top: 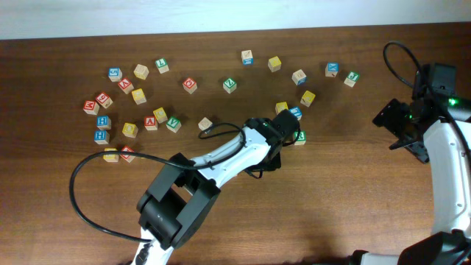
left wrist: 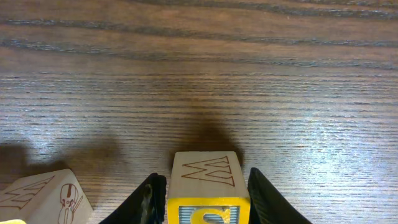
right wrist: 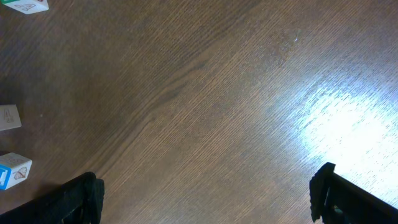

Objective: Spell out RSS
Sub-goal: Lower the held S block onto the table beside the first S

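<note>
In the left wrist view my left gripper [left wrist: 202, 190] is shut on a wooden cube [left wrist: 205, 173]. The cube has a yellow-bordered S face toward the camera and an engraved W on its plain face. It sits low over the table. In the overhead view the left gripper [top: 288, 135] is at the table's middle and hides this cube. A green-faced cube [top: 299, 137] lies just right of it, its letter too small to read. My right gripper [right wrist: 211, 202] is open and empty over bare wood, and shows at the far right in the overhead view [top: 401, 126].
Many letter cubes are scattered across the back of the table, among them a yellow one [top: 281, 108] and a blue one [top: 295, 112] just behind the left gripper. A plain engraved cube [left wrist: 43, 198] lies left of the fingers. Three cubes [right wrist: 11, 168] sit at the right wrist view's left edge.
</note>
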Tool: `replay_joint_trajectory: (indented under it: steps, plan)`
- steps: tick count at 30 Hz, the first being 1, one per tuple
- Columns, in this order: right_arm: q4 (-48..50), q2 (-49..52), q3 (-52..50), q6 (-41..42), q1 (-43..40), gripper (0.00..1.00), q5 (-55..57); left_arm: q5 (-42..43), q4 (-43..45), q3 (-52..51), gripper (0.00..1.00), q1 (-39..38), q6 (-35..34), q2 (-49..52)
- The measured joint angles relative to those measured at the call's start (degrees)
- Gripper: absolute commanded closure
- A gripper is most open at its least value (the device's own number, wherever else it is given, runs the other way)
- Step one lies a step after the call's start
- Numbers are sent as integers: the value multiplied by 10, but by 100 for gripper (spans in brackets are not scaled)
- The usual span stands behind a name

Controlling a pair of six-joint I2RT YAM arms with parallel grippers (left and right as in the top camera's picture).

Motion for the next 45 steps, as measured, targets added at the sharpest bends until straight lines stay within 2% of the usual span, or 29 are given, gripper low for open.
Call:
replay_joint_trajectory:
  steps: [3,18,24,27,30,32,35,45]
  plan:
    - [0,0,0,0,0,2,0,0,0,0,52,0,0,0]
    - [0,0,0,0,0,2,0,0,-12,0,48,0,0,-5]
    - [0,0,0,0,0,2,0,0,-35,-2,48,9,0,-120]
    - [0,0,0,0,0,2,0,-5,-81,-1,50,34,0,-183]
    - [0,0,0,0,0,2,0,-14,-138,-2,49,59,0,-200]
    - [0,0,0,0,0,2,0,-14,-147,-10,49,61,-1,-199]
    - [0,0,0,0,0,2,0,-14,-137,-50,48,60,-17,-199]
    - [0,0,0,0,0,2,0,-7,7,-174,48,60,-33,-198]
